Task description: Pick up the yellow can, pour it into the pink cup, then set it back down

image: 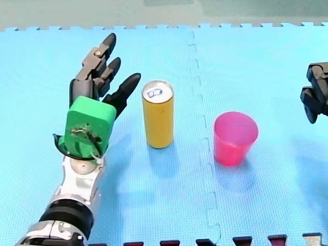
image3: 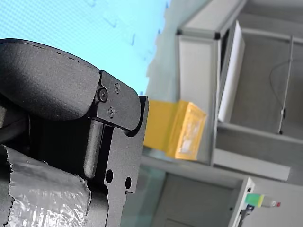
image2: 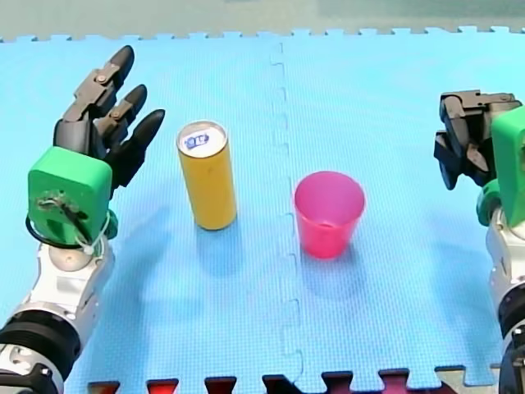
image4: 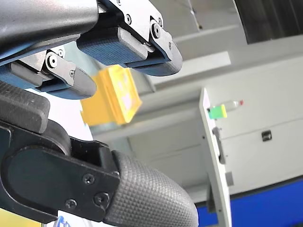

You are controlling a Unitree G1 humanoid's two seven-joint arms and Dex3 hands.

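The yellow can (image: 158, 115) stands upright on the blue mat, silver top up, left of centre. The pink cup (image: 234, 137) stands upright to its right, a small gap away, and looks empty. My left hand (image: 108, 72) is just left of the can, beside it without touching, its fingers pointing away from me; it holds nothing. My right hand (image2: 464, 138) is at the far right, well away from the cup, with its fingers curled on nothing. A sliver of the can's yellow side (image4: 19, 221) shows beneath the fingers in the second wrist view.
The blue foam puzzle mat (image: 164, 205) covers the whole surface, with a seam (image: 205, 154) running between can and cup. Dark and red tiles (image2: 246, 384) line its front edge. Grey cabinets and a yellow package (image3: 182, 130) stand beyond the mat.
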